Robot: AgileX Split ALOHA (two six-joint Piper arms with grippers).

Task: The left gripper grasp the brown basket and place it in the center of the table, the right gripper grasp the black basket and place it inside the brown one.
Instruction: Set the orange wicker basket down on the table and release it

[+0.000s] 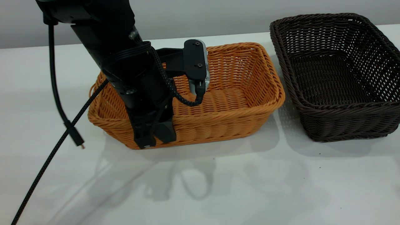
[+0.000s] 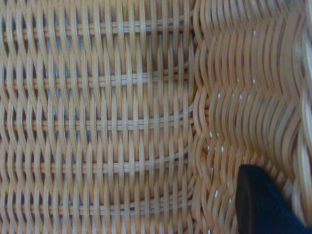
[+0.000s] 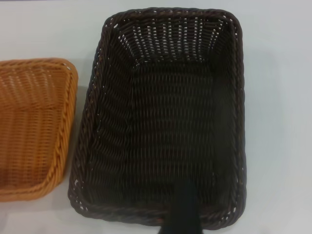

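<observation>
Left pincer (image 1: 153,132) straddles brown basket (image 1: 237,93) wall.

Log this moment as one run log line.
left end effector: clamped on brown basket near wall | black basket: on table, beside brown, empty | right end effector: above black basket | nesting: not done

- Brown basket (image 1: 237,90): the left gripper (image 1: 153,132) straddles its near wall towards the left end; the arm and wrist camera overhang the left half, the right half is open from above.
- Black basket (image 1: 334,78): interior unobstructed, just beside the brown one, a narrow strip of table (image 1: 218,187) between.
- Loose cord (image 1: 59,93) hangs left of the brown basket.
</observation>
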